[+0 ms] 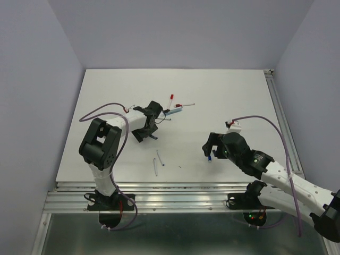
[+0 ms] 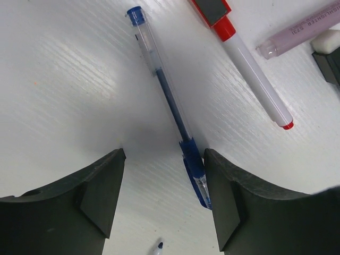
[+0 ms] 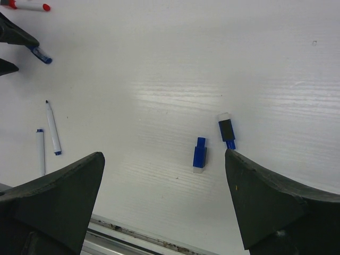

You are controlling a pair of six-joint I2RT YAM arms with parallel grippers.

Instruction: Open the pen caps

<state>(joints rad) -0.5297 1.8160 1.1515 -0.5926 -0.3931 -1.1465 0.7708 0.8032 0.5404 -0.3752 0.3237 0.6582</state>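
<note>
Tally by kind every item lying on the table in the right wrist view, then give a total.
Loose caps: 2
Thin white pens: 2
Red-ended marker: 1
Blue pen by the left fingers: 1
Total: 6

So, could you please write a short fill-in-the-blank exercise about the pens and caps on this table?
1. The left gripper stands open around a clear pen with ____ ink.
2. The white marker beside that pen wears a ____ cap.
3. Below the open right gripper lie ____ loose blue caps, apart from each other.

Missing words: blue; red; two.
</note>
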